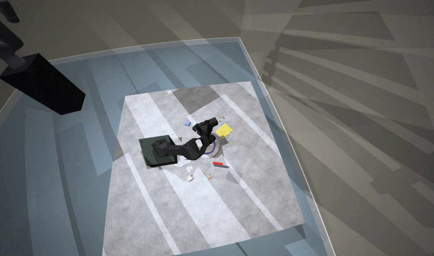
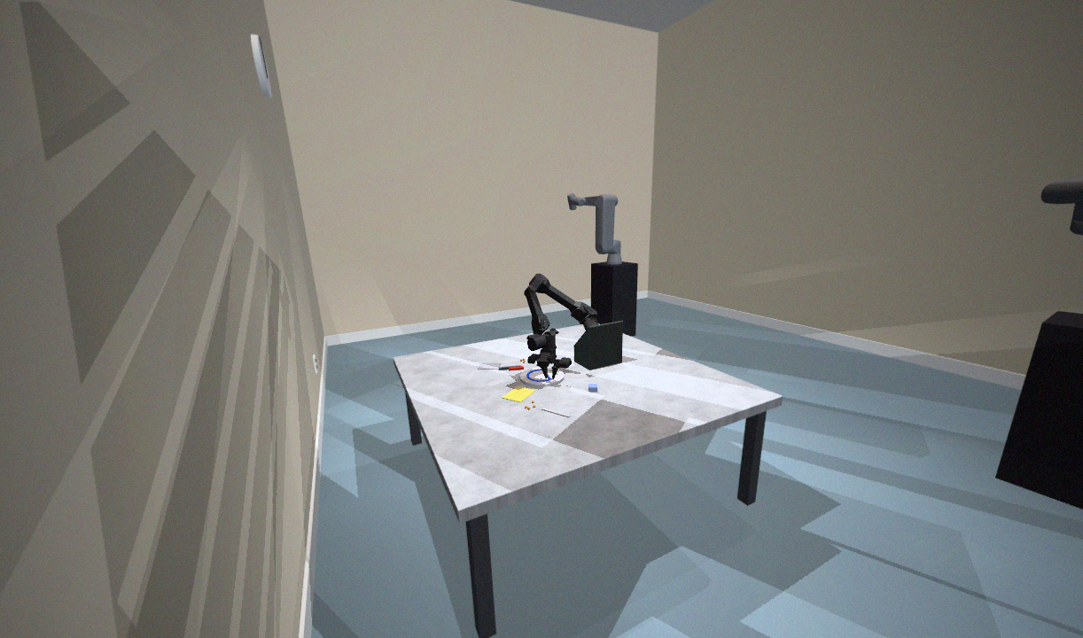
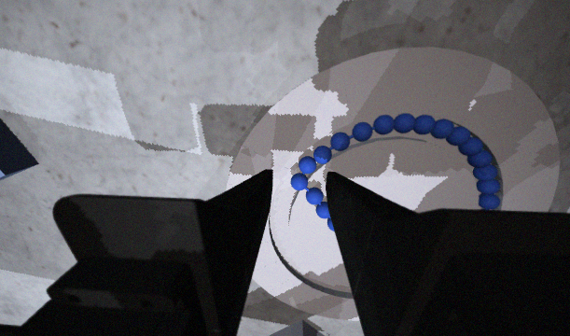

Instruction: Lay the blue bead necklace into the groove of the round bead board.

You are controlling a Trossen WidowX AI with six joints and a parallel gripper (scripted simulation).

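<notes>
The round bead board [image 1: 217, 149] [image 3: 532, 140] is pale, with a circular groove. The blue bead necklace [image 1: 214, 147] [image 3: 405, 123] lies on it. In the wrist view its upper and right beads follow the groove; its left end bends sharply inward, off the groove line and across the inner disc. My gripper [image 2: 549, 377] [image 3: 299, 178] is partly open, low over the left side of the board, with nothing pinched. Several left-end beads show between the fingertips, nearer the right finger. The right finger hides the lower necklace. The arm covers part of the board in the top view.
A yellow sheet [image 1: 223, 129] [image 2: 518, 394] and a blue block [image 1: 187, 123] [image 2: 592, 387] lie near the board. A red-handled tool [image 1: 217, 163], a cream block [image 1: 189, 178], a grey square [image 1: 233, 176] and a thin rod [image 1: 213, 110] lie around. Small orange beads lie in two groups.
</notes>
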